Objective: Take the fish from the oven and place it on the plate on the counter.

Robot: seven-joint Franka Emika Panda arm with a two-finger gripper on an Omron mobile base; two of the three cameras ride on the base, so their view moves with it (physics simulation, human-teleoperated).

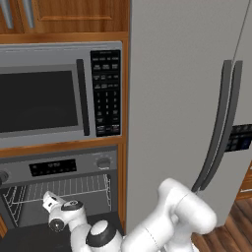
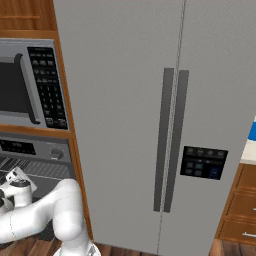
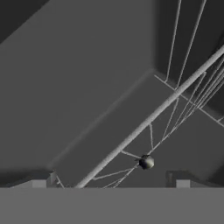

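Observation:
The oven point(image 1: 59, 167) stands open below the microwave, with its wire rack point(image 1: 64, 187) showing inside; it also shows at the left as the oven point(image 2: 30, 150). My gripper point(image 1: 48, 199) reaches into the cavity just above the dropped door. In the hand view my gripper point(image 3: 111, 183) is open wide, with nothing between its fingertips point(image 3: 39, 183). A small rounded silver-grey thing point(image 3: 146, 162) lies on the wire rack point(image 3: 175, 105) just ahead, a little right of the middle; it may be the fish seen end-on. A blue patch point(image 2: 252, 131) sits above a pale counter edge point(image 2: 248, 151); I cannot tell if it is the plate.
A microwave point(image 1: 49, 98) with a keypad sits above the oven. A tall grey fridge point(image 1: 187, 98) with double handles stands right beside it. Wooden drawers point(image 2: 240, 210) are at the far right. The oven's dark door point(image 1: 24, 238) lies open below my hand.

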